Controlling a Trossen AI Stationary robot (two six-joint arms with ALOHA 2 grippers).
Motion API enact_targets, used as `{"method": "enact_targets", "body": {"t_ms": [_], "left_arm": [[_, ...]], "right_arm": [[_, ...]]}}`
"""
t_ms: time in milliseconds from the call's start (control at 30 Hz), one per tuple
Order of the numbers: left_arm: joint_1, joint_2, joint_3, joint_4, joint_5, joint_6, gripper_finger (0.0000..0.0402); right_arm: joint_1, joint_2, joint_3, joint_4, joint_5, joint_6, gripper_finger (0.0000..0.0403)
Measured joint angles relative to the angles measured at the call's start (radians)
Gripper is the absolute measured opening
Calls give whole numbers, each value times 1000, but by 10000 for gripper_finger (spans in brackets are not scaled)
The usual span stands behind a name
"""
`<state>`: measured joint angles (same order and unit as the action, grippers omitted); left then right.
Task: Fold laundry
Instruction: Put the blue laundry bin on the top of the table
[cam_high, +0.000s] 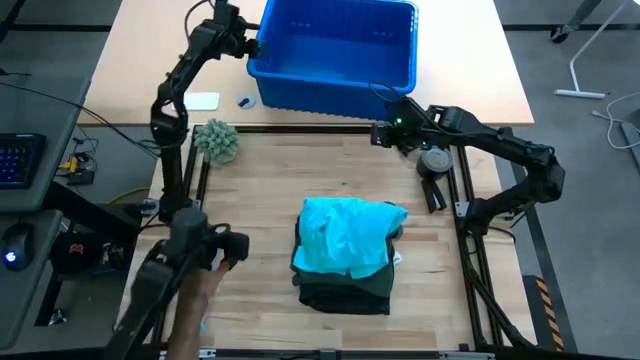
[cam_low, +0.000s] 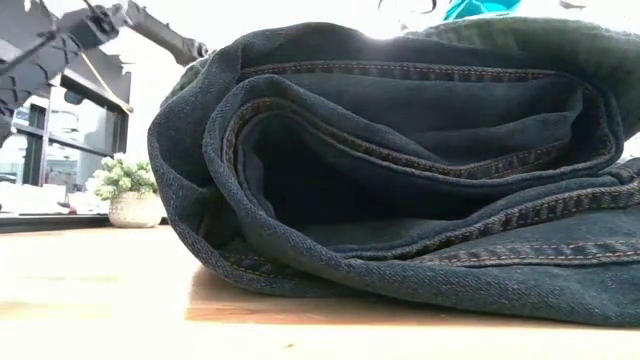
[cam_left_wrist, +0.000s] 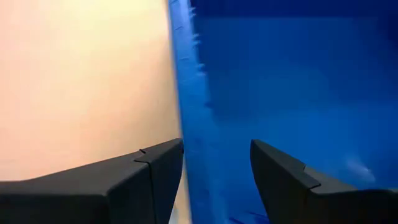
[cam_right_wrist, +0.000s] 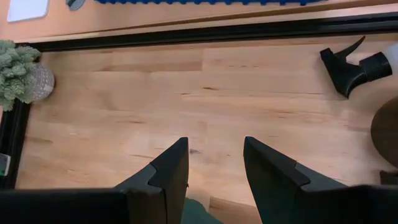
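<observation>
Lying lengthwise left-to-right, turquoise shirt (cam_high: 347, 235) atop folded dark garments (cam_high: 345, 290).

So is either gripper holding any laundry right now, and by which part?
No. The left gripper is open at the blue bin wall; the right gripper is open over bare table.

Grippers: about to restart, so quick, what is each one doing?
Left gripper: open, empty, over the bin rim.
Right gripper: open, empty, above the table.

Even overhead light – low view bkgd blown out, blurred.
</observation>
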<state>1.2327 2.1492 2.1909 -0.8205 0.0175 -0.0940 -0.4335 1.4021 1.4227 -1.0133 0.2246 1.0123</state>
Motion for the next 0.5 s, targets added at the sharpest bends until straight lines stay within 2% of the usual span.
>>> {"method": "enact_targets", "body": {"t_ms": [100,400,500], "left_arm": [[0,51,36,-4,-3,1,168],[-4,136,37,-89,-26,-11,168],[-3,143,40,-129,29,-5,167]], "right_arm": [[0,0,0,-1,1,0,138],[-6,0,0,-6,6,-7,138],[-6,0,0,-6,7,-8,138]]}}
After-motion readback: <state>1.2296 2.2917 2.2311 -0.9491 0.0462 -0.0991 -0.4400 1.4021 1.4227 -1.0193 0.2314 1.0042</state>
